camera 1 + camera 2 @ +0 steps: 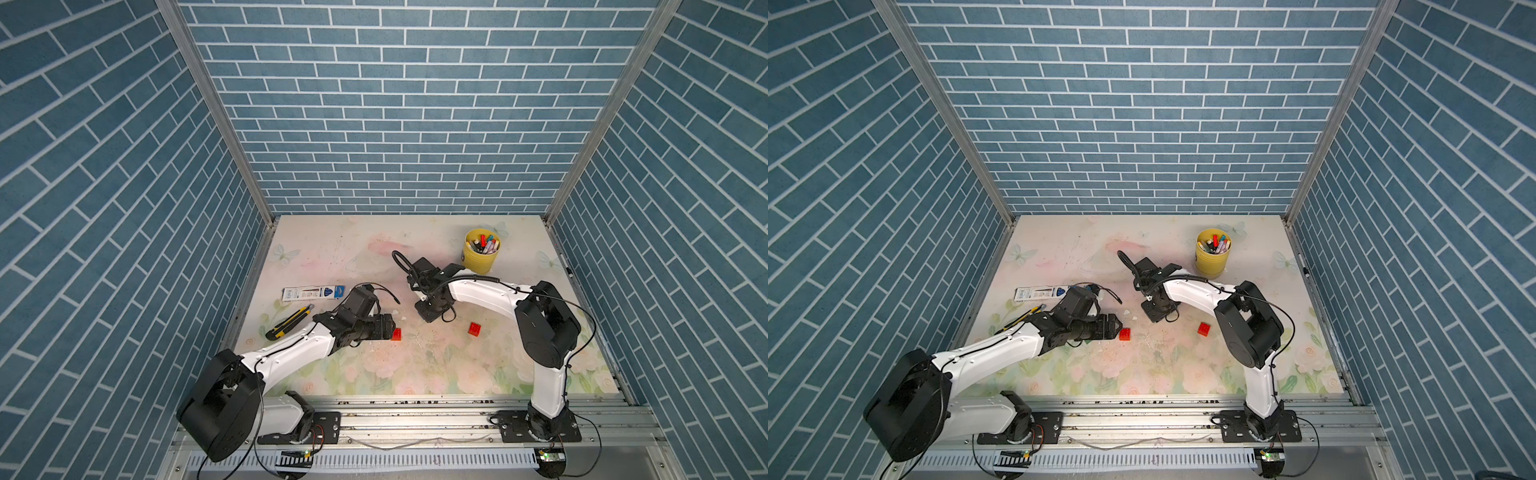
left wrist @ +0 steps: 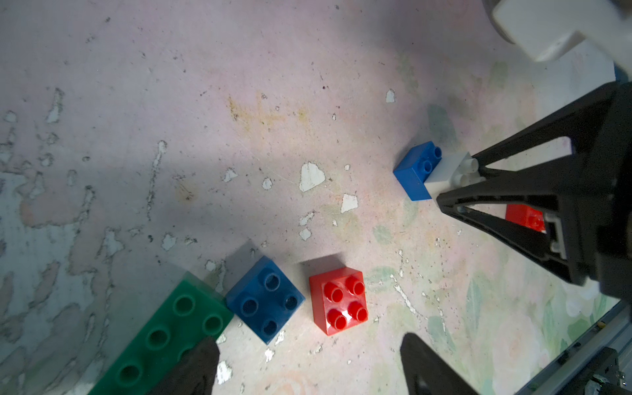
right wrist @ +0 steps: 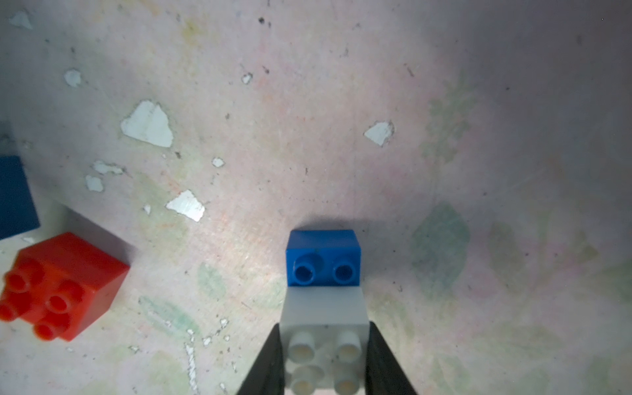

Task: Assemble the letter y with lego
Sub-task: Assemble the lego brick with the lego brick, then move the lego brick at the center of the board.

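Right claw [image 3: 323, 330] pinches white brick [image 3: 325, 304] joined to blue brick [image 3: 323, 256]. Left claw [image 2: 309, 342] spread beside red brick [image 1: 1124, 333], lower centre in a top view.

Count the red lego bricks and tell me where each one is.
2. The first red brick lies just ahead of the open left gripper, beside a blue brick. The second red brick lies alone, farther to the robot's right. No others show.

A red brick [image 1: 1124, 333] lies beside the left hand [image 1: 1117, 325], a second red brick [image 1: 1204, 329] well apart.
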Controlling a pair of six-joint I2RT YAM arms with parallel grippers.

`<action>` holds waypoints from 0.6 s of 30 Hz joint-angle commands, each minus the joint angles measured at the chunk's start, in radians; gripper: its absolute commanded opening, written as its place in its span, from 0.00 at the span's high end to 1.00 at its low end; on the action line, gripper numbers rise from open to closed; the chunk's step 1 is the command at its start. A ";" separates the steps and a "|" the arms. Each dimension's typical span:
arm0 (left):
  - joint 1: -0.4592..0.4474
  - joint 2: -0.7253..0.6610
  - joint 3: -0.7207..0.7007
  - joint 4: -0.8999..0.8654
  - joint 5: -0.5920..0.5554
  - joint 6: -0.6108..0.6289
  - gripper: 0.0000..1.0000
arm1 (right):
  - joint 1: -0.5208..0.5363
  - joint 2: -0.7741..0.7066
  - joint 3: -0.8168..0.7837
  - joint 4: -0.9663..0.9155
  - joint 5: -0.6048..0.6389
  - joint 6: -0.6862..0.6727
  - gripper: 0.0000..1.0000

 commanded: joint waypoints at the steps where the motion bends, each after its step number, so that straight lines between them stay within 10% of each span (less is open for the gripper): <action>1: -0.006 0.011 -0.006 -0.010 -0.008 0.012 0.14 | 0.001 0.111 0.031 -0.086 0.016 -0.012 0.77; 18: -0.006 -0.017 0.003 -0.047 -0.024 0.013 0.14 | -0.040 0.185 0.223 -0.139 0.014 -0.040 0.76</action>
